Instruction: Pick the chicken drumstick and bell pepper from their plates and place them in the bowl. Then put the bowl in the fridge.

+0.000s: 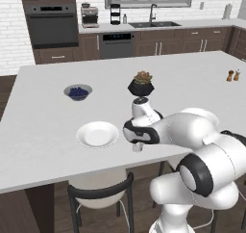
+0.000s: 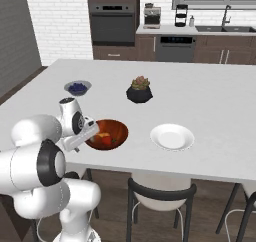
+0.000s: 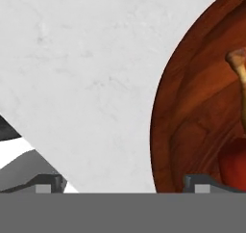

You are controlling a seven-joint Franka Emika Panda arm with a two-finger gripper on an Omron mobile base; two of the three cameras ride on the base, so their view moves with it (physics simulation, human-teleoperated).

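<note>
- Here, the left base view is showing a plain white round plate (image 1: 97, 134) lying bare near the front edge of the pale grey marbled counter (image 1: 43, 111), while the white arm is covering what sits to the right of it.
- The right base view is revealing what the arm is hiding there: the wide reddish-brown wooden bowl (image 2: 107, 134) is sitting near the counter's front edge, with the orange-brown chicken drumstick (image 2: 103, 135) and the glossy red bell pepper (image 2: 114, 139) lying inside it.
- The second white plate (image 2: 172, 137) is sitting to the right of the bowl, apart from it and bare.
- The hand view is looking down on the bowl's left rim, with the drumstick's thin bone end (image 3: 239, 63) pointing up and the pepper below it.
- The two-finger gripper (image 3: 126, 184) is standing wide open, gripping nothing; one tip is hanging over bare counter, the other over the bowl's inside.
- Farther back, a small grey bowl of blueberries (image 1: 78, 92) and a black faceted plant pot (image 1: 141, 86) are standing well apart.
- Along the back wall, a dark wall oven (image 1: 51, 22), brown cabinets and a sink are lining the white brick.
- A black-framed chair (image 2: 160, 196) is tucked under the front edge; wide open counter is lying behind the bowl.
</note>
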